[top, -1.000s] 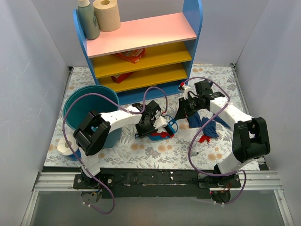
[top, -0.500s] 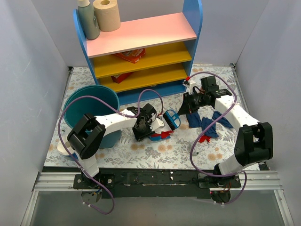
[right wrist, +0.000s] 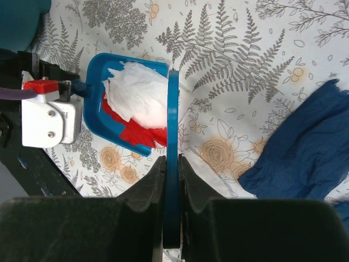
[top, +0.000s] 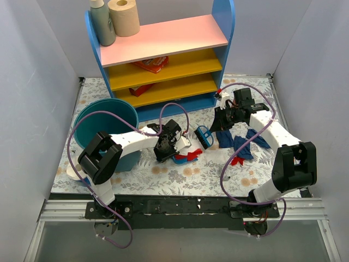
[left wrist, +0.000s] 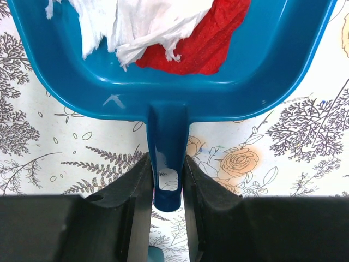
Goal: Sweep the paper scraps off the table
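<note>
The left end effector (left wrist: 166, 177) pinches the handle of the dustpan (left wrist: 272, 82), which holds white and red paper scraps (left wrist: 163, 33). The right end effector (right wrist: 172, 174) pinches the hand brush (right wrist: 173, 109). Dark blue scraps (right wrist: 305, 142) lie toward the right edge of the counter (right wrist: 245, 49).

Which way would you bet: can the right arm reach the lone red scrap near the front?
Probably yes: the red scrap lies uncovered on the table, nearer the front edge than the right gripper holding the brush.

Paper scraps (left wrist: 163, 33) in dustpan (left wrist: 272, 82), brush (top: 204, 136) just right
</note>
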{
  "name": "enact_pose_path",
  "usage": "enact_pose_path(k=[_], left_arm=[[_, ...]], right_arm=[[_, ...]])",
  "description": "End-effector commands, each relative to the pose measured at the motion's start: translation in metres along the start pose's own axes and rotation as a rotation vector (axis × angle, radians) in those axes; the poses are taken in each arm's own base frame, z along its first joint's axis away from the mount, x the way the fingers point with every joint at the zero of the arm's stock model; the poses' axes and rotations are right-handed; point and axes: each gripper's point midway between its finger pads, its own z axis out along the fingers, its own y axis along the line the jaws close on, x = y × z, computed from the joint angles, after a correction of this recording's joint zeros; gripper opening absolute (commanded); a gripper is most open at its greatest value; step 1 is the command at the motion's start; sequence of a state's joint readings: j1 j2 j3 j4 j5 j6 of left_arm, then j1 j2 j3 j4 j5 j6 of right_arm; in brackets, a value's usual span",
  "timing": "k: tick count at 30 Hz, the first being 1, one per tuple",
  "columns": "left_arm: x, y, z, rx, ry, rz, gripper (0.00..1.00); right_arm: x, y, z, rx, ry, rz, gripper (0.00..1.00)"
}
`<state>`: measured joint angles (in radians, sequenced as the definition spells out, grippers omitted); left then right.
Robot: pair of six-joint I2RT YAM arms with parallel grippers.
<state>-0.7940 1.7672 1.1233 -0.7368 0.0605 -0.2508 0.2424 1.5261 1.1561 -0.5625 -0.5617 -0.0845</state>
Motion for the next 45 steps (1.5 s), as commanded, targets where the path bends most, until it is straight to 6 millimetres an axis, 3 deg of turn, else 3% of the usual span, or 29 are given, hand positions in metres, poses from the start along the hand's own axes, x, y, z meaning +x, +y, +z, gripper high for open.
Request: enact_pose_path(k=[1, 7, 11, 20, 26, 34, 40, 45], left_arm=[[-0.015, 0.002, -0.02, -0.001, -0.059, -0.004, 0.02], [-0.015, 0.001, -0.023, 0.01, -0.041, -0.011, 0.0], [-0.016, 0.002, -0.024, 0.006, -0.036, -0.015, 0.0], [-0.013, 0.005, -0.018, -0.006, -0.002, -0.021, 0.0], [-0.017, 0.009, -0.014, -0.014, 0.005, -0.026, 0.0], [-0.027, 0.009, -0.008, 0.003, 0.0, -0.042, 0.0], [-0.026, 0.009, -0.006, 0.001, -0.001, -0.04, 0.0], [-0.025, 0.01, -0.006, -0.011, -0.035, -0.031, 0.0]], right_arm=[[-0.024, 0.001, -0.013, 0.032, -0.09, -0.056, 0.01], [-0.02, -0.02, -0.019, 0.164, -0.078, -0.068, 0.01], [-0.008, -0.032, -0.013, 0.209, -0.051, -0.032, 0.01], [-0.012, -0.017, 0.014, 0.119, -0.031, -0.002, 0.01], [-0.004, -0.006, 0.033, 0.076, 0.007, -0.003, 0.01], [-0.009, 0.025, 0.047, -0.056, 0.016, 0.056, 0.01], [-0.013, 0.02, 0.044, -0.017, 0.013, 0.014, 0.01], [-0.022, 0.005, 0.031, 0.087, -0.014, -0.094, 0.01]])
